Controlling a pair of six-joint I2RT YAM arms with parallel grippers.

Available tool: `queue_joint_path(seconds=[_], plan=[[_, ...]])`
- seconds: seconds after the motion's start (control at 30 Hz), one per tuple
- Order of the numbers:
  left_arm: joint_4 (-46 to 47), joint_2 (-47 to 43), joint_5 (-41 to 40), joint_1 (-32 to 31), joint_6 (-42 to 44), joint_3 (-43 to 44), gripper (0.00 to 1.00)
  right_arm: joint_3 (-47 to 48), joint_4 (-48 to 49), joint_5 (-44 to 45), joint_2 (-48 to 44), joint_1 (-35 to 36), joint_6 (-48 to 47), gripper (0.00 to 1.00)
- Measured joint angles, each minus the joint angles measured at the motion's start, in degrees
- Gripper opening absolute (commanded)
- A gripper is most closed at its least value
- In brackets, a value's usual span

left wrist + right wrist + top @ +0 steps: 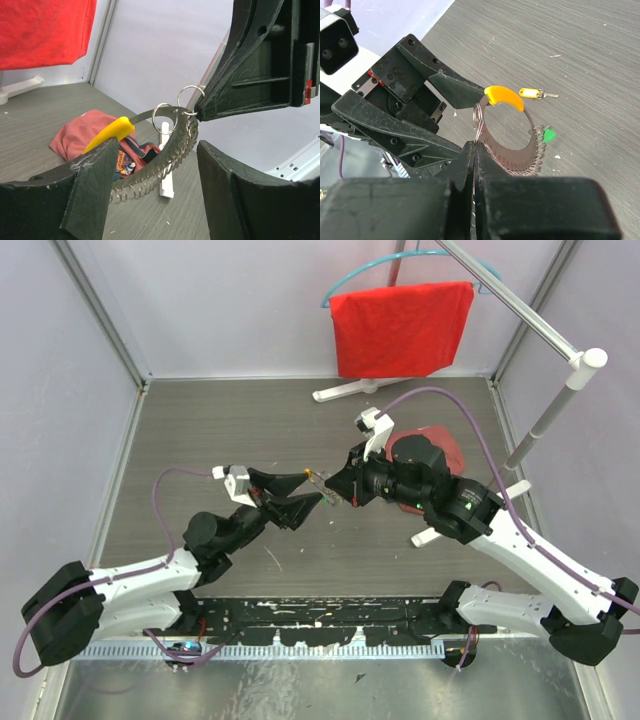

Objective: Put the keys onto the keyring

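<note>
Right fingers (pixel 462 165) clamp the keyring (pixel 510 159), left fingers (pixel 90 185) spread apart beside it, crumpled red cloth (pixel 75 135) lying behind

No legible text, brand, number or sign in any view.
- Reddish garment (pixel 75 137), lower left of left wrist frame: blue-and-orange printed patch at its right side, too blurred to read.
- Small red sticker (pixel 308 92) on body of right gripper (pixel 196 114), right edge of same frame: no characters discernible.
- Gold-orange key (pixel 530 92), centre right of right wrist frame: head plain, too small to read.
- Green key (pixel 549 135), just below it in same frame: likewise unreadable.
- Red cloth (pixel 400 328), top centre of overhead frame: plain.
</note>
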Motion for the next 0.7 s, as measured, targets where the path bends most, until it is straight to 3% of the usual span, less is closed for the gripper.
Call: queue_joint_path(seconds=[0.57, 0.7], plan=[[0.46, -2.23, -0.24, 0.00, -0.52, 2.03, 0.49, -0.31, 0.26, -0.90, -0.55, 0.00, -0.42, 0.01], [0.11, -2.23, -0.28, 0.00, -0.74, 2.01, 0.51, -0.31, 0.26, -1.07, -0.57, 0.00, -0.42, 0.01]])
